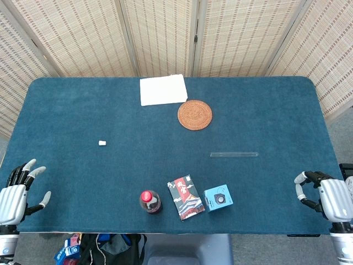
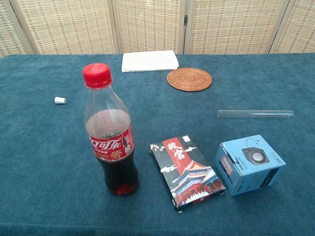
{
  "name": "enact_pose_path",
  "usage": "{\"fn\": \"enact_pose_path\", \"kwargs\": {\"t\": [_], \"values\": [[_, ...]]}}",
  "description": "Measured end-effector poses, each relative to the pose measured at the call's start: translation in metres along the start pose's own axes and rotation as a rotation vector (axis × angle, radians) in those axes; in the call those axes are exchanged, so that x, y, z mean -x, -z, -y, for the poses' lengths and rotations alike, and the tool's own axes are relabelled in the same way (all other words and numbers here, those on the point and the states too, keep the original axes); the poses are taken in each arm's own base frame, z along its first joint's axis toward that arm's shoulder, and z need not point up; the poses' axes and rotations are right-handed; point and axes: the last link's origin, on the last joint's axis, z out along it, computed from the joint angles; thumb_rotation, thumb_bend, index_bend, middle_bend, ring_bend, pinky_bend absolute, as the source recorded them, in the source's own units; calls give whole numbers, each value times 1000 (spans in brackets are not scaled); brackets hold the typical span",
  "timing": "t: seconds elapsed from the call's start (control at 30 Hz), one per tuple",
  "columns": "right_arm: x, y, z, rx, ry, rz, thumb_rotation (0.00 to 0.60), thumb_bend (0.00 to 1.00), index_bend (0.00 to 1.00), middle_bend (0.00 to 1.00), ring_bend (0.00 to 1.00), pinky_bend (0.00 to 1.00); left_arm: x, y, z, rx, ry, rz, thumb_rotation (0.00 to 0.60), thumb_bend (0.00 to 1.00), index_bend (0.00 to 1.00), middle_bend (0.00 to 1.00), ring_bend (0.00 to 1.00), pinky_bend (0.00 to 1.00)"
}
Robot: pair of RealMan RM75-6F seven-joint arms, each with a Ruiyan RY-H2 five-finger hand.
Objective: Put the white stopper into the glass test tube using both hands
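The small white stopper (image 1: 102,143) lies alone on the blue cloth at the left; the chest view shows the stopper (image 2: 60,100) too. The clear glass test tube (image 1: 234,154) lies flat on its side right of centre, and the chest view has the tube (image 2: 255,113) at its right. My left hand (image 1: 17,190) hovers at the table's near left corner, fingers spread, holding nothing. My right hand (image 1: 325,197) is at the near right corner, fingers curved toward the thumb, empty. Both hands are far from the stopper and tube and show only in the head view.
A cola bottle (image 2: 109,132) with a red cap stands at the near edge. Beside it lie a patterned card box (image 2: 187,172) and a blue speaker box (image 2: 249,163). A woven coaster (image 1: 194,115) and a folded white cloth (image 1: 162,89) sit at the back. Folding screens stand behind the table.
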Motion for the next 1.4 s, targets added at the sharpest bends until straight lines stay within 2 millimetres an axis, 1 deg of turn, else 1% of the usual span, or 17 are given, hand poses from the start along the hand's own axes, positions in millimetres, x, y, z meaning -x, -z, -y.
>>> {"fn": "enact_pose_path", "kwargs": {"t": [0.1,0.2,0.37,0.47,0.53,0.6,0.67,0.73,0.83,1.03,1.1,1.23,1.3,1.4], "values": [[-3,-2,2,-7,15,-6,600,397,583,566,469,537,-1,-1,-1,7,-2,-3,600,321,207,57,41,0],[-7,-8,5,-21,42,-14,600,398,583,578,504,555,-1,-2,-3,15,-2,-5,600,321,207,57,41,0],[-14,-27,17,-68,103,-10,600,390,582,653,606,641,-1,-4,-6,31,-3,-4,600,321,207,57,40,0],[-15,-41,26,-98,132,16,600,376,580,716,708,777,-1,-5,-10,46,-3,-2,600,320,207,57,40,0],[-13,-53,33,-116,151,40,600,362,579,795,804,887,-1,-6,-11,52,-3,-2,600,321,207,57,40,0],[-11,-66,38,-129,165,65,600,355,579,866,884,953,-1,-7,-13,57,-3,-1,600,321,207,57,40,0],[-8,-77,42,-133,171,90,600,352,579,917,947,992,-1,-7,-14,59,-1,1,600,321,207,57,40,0],[-3,-91,46,-133,175,124,600,345,573,958,989,1000,1,-8,-15,62,0,4,600,321,207,57,40,0],[7,-111,51,-130,185,182,600,338,548,994,1000,1000,1,-8,-15,61,-3,10,600,321,207,57,40,0],[36,-149,65,-119,217,276,600,325,522,1000,1000,1000,0,-8,-14,53,-5,8,600,321,206,57,40,0],[47,-161,70,-118,226,294,600,290,510,1000,1000,1000,0,-7,-14,54,-6,11,600,321,206,57,40,0],[69,-177,77,-118,255,330,600,142,442,1000,1000,1000,1,-6,-15,56,-6,18,600,321,205,57,40,0],[79,-182,81,-120,264,345,600,112,416,1000,1000,1000,2,-5,-15,55,-6,20,600,321,205,57,40,0],[91,-186,85,-122,265,363,600,105,410,1000,1000,1000,2,-5,-15,55,-4,22,600,321,205,57,40,0]]}}
